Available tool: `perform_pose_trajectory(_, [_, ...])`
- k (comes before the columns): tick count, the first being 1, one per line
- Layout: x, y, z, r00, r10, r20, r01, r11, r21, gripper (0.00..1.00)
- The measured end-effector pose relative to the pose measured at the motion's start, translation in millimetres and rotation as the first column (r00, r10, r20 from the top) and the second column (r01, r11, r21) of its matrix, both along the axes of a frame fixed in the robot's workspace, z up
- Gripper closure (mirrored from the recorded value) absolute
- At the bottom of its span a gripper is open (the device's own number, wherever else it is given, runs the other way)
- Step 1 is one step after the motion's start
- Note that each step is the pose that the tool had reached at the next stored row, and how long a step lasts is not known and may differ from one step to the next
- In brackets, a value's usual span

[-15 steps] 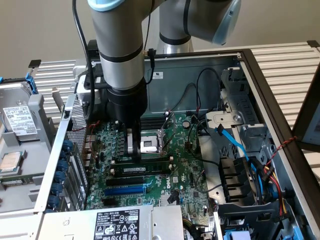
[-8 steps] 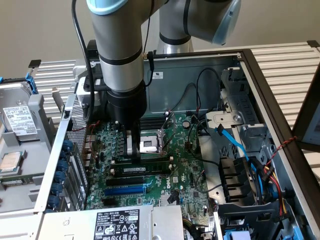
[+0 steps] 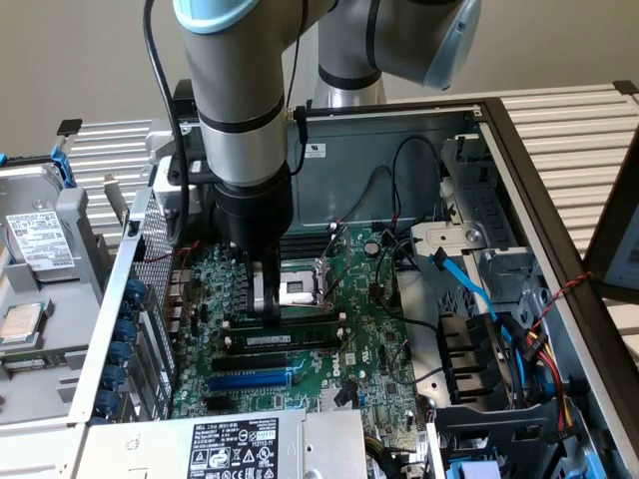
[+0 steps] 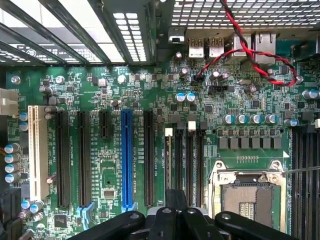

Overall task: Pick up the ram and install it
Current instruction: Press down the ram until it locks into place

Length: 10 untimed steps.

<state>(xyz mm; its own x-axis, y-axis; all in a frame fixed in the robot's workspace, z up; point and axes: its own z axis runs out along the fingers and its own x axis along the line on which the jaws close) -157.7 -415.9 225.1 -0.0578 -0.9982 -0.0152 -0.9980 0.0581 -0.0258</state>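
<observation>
The long, narrow green ram stick with black chips (image 3: 300,325) is seen lying lengthwise along the black plastic memory slots (image 3: 285,344) on the green motherboard (image 3: 369,349), just below the square metal processor socket (image 3: 298,290); whether it is fully seated cannot be told. The arm's black gripper (image 3: 268,304) is held above the stick's middle part, a little toward the exterior view's left, its fingers reaching down to the stick; whether they are closed on it cannot be told. A blue expansion slot (image 3: 250,379) is found just beyond the black slots; a twisted red-and-black wire (image 4: 250,52) is draped across the board near the rear ports; everything is enclosed by the grey metal computer case (image 3: 399,140).
</observation>
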Motion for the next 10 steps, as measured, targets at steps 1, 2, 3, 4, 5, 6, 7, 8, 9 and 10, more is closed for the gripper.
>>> perform_pose_trajectory(1, [0.0,0.1,-0.1,1.0,0.0,0.0001,0.0,1.0,0.0003,0.9])
perform_pose_trajectory(2, [0.2,0.3,1.8,1.0,0.0,0.0009,0.0,1.0,0.0012,0.9])
perform_pose_trajectory(3, [0.6,0.2,4.9,1.0,0.0,0.0027,0.0,1.0,0.0029,0.9])
perform_pose_trajectory(4, [0.9,-0.6,10.1,1.0,0.0,0.0006,0.0,1.0,0.0018,0.9])
perform_pose_trajectory(5, [1.9,-2.1,14.8,1.0,0.0,-0.0011,0.0,1.0,0.0014,0.9])
perform_pose_trajectory(6, [3.0,-2.8,18.4,1.0,0.0,-0.0024,0.0,1.0,0.0022,0.9])
perform_pose_trajectory(7, [4.6,-3.4,21.5,1.0,0.0,-0.0038,0.0,1.0,0.0034,0.9])
perform_pose_trajectory(8, [6.4,-4.3,24.6,1.0,0.0,-0.0052,0.0,1.0,0.0051,0.9])
perform_pose_trajectory(9, [8.4,-5.0,27.6,1.0,0.0,-0.007,0.0,1.0,0.0066,0.9])
perform_pose_trajectory(10, [10.5,-5.5,30.1,1.0,0.0,-0.0087,0.0,1.0,0.0086,0.9])
